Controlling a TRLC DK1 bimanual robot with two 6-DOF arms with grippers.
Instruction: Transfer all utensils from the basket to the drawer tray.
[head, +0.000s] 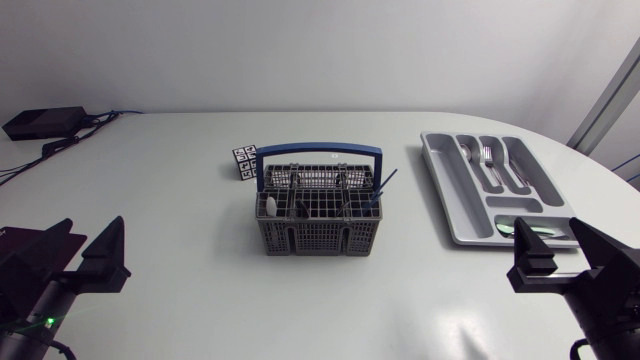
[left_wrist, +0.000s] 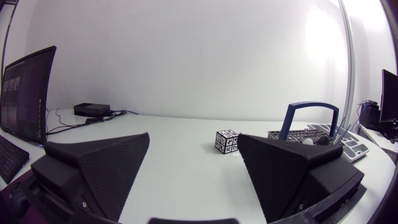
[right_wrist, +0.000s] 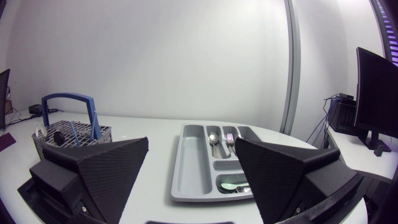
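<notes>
**White table (head: 180, 200), loaded basket, both claws wide and empty**

At mid-table the grey basket (head: 318, 228) holds the utensils (head: 310, 206) under its blue handle (head: 320, 150). A pale utensil (head: 270, 206) stands in the left cells and a blue stick (head: 386, 184) leans out at the right corner. The dark ones between them I cannot tell apart. The drawer tray (head: 441, 190) lies well apart to the right and already holds a spoon (head: 470, 155) and a fork (head: 487, 157). Near the tray's front end hangs the right gripper (head: 572, 262). The left gripper (head: 75, 256) is at the table's left front. Both have their fingers spread wide, with nothing between them.

The blue stick looks the best pick, since it rises above the rim on the right arm's side. I would come straight down clear of the handle, pinch high on the shaft, and lift vertically so nothing snags the mesh.

Only the head view looks down into the cells. The right wrist view shows the basket side-on, with a dark round-ended utensil (right_wrist: 56, 137) standing proud, and a greenish thing (right_wrist: 231, 185) in the tray's nearest compartment. The left wrist view shows a marker cube (left_wrist: 227, 140) near the basket, which is partly hidden behind that gripper's own finger.
</notes>
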